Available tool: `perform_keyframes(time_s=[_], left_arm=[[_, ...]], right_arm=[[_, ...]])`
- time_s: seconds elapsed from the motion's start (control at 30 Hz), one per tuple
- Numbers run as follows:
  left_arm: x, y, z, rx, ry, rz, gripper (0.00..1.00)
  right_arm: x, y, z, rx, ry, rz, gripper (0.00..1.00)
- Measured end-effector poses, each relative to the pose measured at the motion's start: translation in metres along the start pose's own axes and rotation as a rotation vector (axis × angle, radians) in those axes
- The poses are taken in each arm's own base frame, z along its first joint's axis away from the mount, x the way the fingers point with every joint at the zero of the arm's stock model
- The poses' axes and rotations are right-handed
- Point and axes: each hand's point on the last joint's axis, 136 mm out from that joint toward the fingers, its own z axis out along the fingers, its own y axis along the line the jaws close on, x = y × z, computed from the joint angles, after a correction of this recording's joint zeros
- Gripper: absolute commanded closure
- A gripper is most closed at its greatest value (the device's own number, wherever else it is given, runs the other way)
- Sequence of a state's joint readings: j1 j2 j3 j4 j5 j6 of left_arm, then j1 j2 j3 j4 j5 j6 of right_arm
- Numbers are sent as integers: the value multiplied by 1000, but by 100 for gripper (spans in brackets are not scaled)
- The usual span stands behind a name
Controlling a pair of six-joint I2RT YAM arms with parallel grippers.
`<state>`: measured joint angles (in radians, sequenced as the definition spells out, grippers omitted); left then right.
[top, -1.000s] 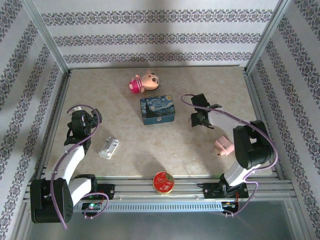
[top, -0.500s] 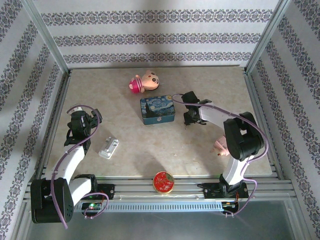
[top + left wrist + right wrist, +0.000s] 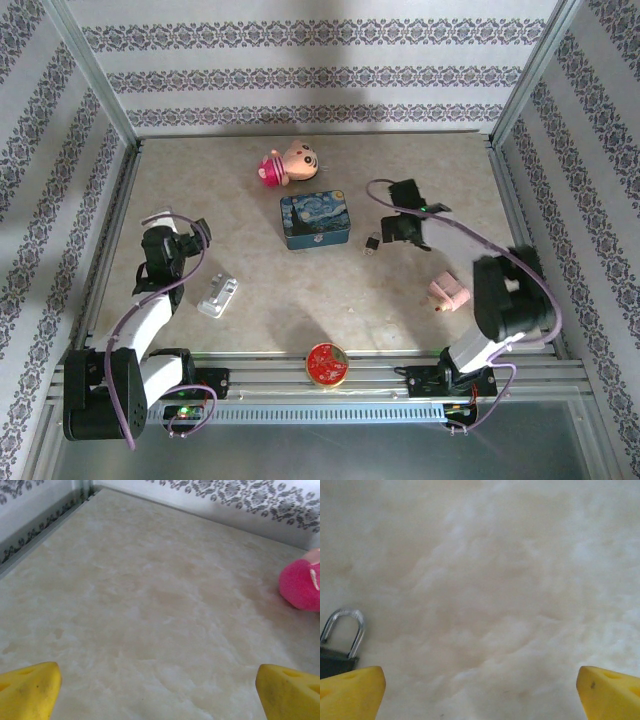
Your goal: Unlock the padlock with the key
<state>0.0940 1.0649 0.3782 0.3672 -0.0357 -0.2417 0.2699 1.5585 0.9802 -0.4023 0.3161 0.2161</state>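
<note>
Beige marbled tabletop (image 3: pixel 300 300), patterned wallpaper on three sides, alu frame posts at the corners. On the top cam I've got the padlock (image 3: pixel 371 243) lying flat just right of the blue painted tin (image 3: pixel 316 220), not touching it.

Right gripper (image 3: pixel 480 695) sits just right of the padlock and slightly farther back. On its wrist cam the yellow fingertips (image 3: pixel 351 692) are spread wide w/ only bare table between them. The padlock shows at the lower left of that view, silvery shackle arched up-frame, black body partly cut off by the frame edge and right above the left-hand fingertip. Can't tell if they touch.

Left gripper (image 3: pixel 160 692) is over the left side of the table, well apart from the padlock. Its fingers are also spread, w/ nothing between them.

A whitish-silver block (image 3: pixel 218 294) lies just right of the left arm, a bit nearer. A pink plush toy (image 3: pixel 288 166) sits beyond the blue tin, and its pink end shows at the right edge of the left wrist cam. A round red tin (image 3: pixel 326 363) sits at the near edge, centre. A small pink object (image 3: pixel 450 292) lies beside the right arm.
</note>
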Motion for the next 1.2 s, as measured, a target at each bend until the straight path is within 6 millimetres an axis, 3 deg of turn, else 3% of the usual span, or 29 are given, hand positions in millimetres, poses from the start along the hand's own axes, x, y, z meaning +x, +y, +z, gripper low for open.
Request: perform_keyframes(time_s=[0.17,0.4,0.7,0.97,1.07,1.2], left_arm=[[5,-6,1,49,-39,68,1],[23,-15,22,110,-43,120,1],[57,-28,52,202,31,156,1],[23,-53,66,232,-33,221,1],[29,-54,65,241,-31,236,1],[49,-53,62,263,8,255,1]], right_arm=[[-3,-42,-23,12,-184,119,2],[10,-82,-27,53,-393,216,2],[4,-82,-23,21,-603,181,2],[-4,-70,11,-113,-629,190,2],[5,-57,27,-168,-590,170,2],[-4,-54,21,-191,-631,164,2]])
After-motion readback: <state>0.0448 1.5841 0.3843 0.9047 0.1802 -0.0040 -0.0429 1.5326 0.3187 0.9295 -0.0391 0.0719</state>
